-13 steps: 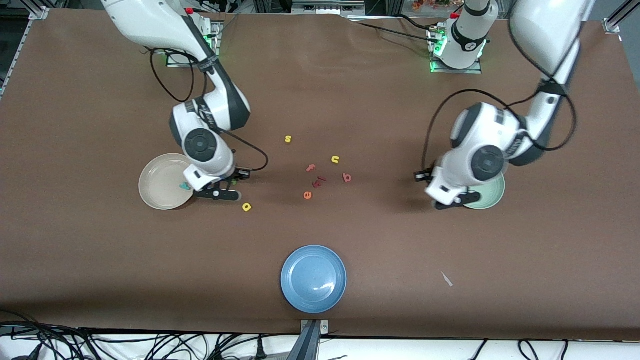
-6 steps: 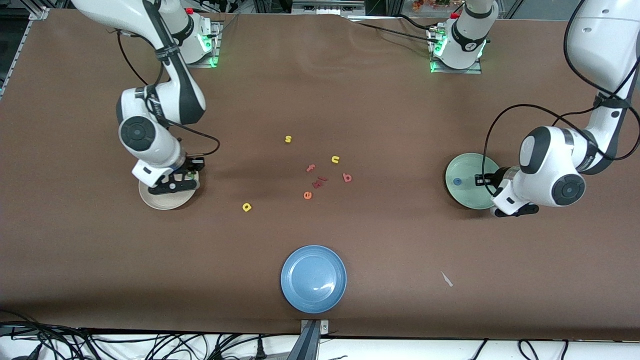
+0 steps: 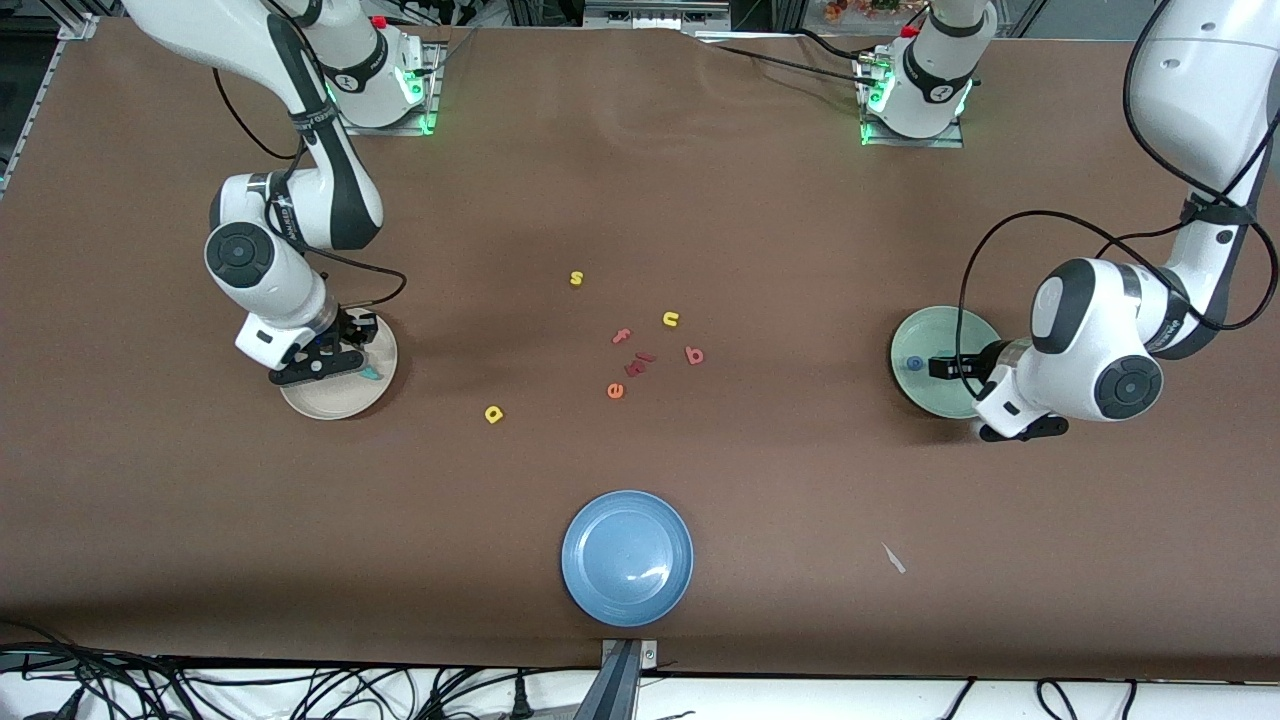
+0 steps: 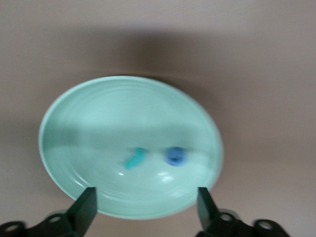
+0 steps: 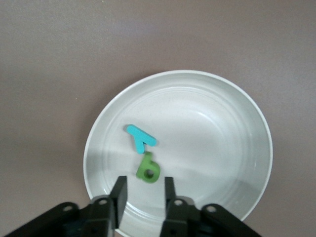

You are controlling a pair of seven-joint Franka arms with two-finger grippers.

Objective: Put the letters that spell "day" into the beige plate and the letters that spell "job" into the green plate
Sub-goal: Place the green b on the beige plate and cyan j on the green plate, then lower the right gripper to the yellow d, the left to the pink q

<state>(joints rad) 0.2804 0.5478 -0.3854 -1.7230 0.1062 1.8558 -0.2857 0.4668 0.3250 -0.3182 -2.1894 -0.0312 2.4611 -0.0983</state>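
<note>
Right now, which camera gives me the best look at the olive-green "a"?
The right wrist view: the olive-green "a" lies unobstructed in the beige plate beside the teal "y", just ahead of the right gripper. In the front view that gripper covers it. The left wrist view shows only the green plate.

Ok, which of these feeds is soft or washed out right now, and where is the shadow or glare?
Left wrist view: soft all over; the teal "j" and blue "o" in the green plate are smeared, with a shadow band across the plate. Right wrist view: sharp; beige plate evenly lit. Front view: sharp; glare spot on the blue plate.
</note>
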